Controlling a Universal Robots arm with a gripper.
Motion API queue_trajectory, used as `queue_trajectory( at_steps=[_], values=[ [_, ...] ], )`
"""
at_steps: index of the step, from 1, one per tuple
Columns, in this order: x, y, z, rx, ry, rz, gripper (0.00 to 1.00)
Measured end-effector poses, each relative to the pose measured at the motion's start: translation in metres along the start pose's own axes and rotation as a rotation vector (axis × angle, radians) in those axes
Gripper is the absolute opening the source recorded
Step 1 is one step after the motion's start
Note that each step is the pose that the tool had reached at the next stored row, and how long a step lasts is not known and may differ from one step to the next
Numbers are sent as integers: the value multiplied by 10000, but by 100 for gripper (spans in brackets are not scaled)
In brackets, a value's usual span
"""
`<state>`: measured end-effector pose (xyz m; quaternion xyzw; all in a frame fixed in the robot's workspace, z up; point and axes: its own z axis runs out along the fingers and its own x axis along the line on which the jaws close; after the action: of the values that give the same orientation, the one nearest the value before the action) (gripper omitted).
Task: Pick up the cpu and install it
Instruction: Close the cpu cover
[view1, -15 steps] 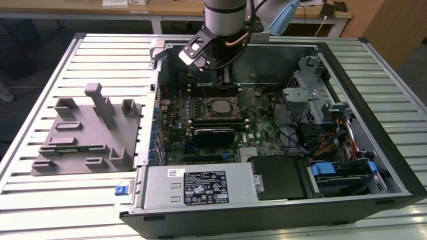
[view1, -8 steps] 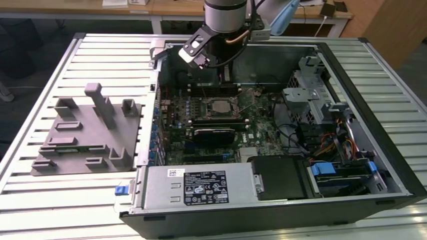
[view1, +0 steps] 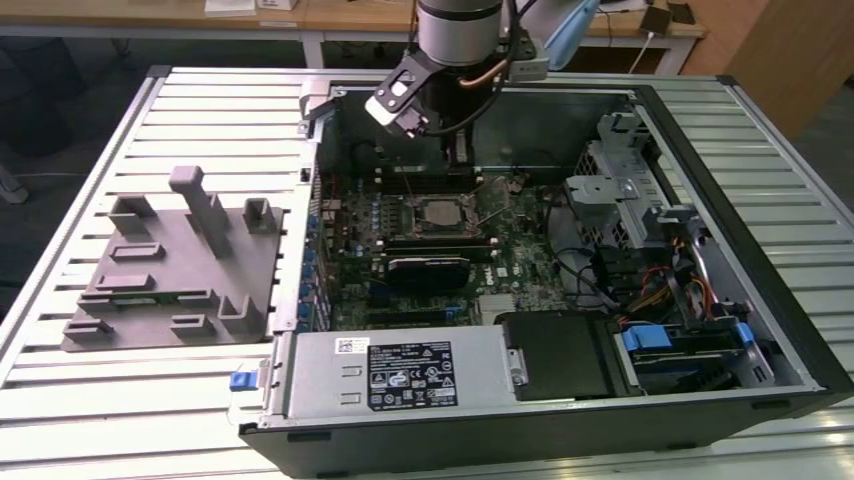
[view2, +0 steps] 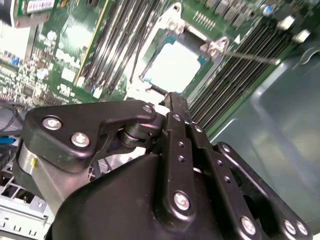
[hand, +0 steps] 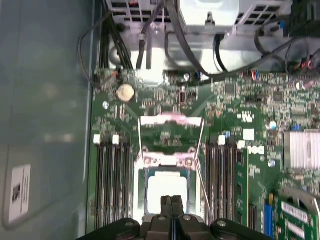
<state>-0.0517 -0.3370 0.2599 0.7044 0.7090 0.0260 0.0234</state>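
At the exterior view's centre the cpu (view1: 441, 212) lies seated on the motherboard (view1: 347, 280), just below the hand (view1: 461, 152), whose fingers (hand: 167, 201) are pressed together, gripping nothing.

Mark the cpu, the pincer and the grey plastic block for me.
cpu (hand: 167, 185), first wrist view, middle of its top plate.
pincer (hand: 172, 201), first wrist view, midway between its fingertips.
grey plastic block (view1: 187, 272), exterior view, flat base.

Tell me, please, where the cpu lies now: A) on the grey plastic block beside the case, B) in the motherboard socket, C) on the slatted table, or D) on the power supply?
B: in the first wrist view the cpu sits inside the socket, just beyond the tips of the gripper.
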Motion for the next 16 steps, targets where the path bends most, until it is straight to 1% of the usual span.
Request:
queue_trajectory(
  at_steps=[7, 16],
  values=[
    [-2, 234, 16, 14, -1, 0, 11],
    [-4, 573, 40, 32, 0, -1, 11]
  ],
)
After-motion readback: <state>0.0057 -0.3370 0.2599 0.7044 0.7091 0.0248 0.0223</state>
